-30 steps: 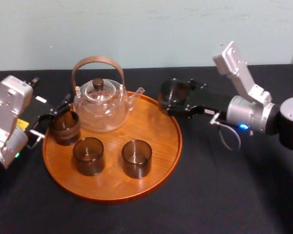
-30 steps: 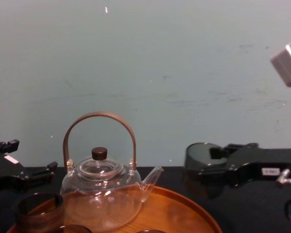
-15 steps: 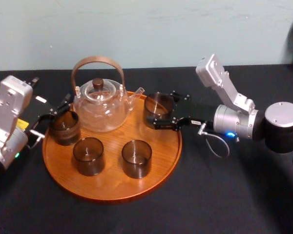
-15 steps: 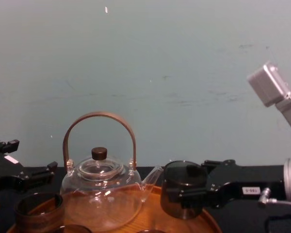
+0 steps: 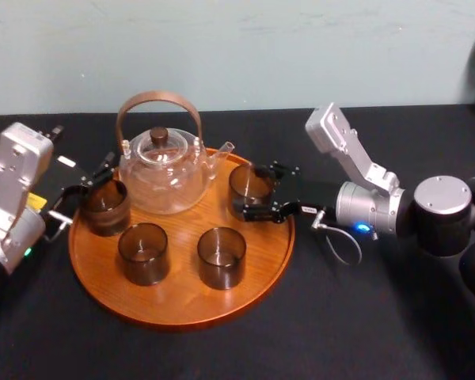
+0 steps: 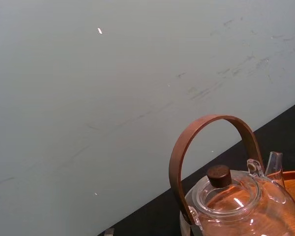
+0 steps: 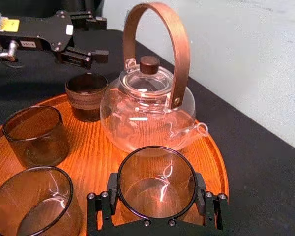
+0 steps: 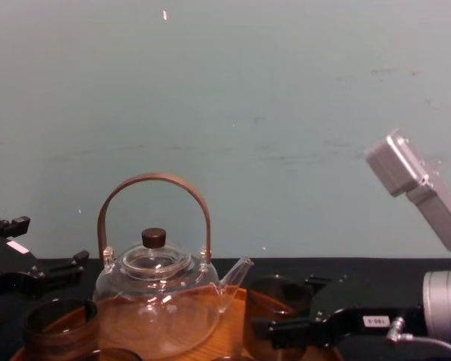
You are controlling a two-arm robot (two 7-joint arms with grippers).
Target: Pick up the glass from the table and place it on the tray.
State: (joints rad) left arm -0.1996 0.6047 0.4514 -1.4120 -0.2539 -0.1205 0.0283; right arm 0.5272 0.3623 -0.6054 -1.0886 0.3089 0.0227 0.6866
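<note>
One teapot and four glasses, all over the tray! The right gripper clasps the glass, upright, mouth up, just beside the spout. The right wrist view shows fingers hugging both its sides. The chest view shows its base down at rim level. The left gripper sits spread beside the leftmost glass.

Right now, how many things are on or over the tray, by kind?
Smoky glasses: 4, including the held glass in the right tool
Clear teapot: 1
Total: 5
</note>
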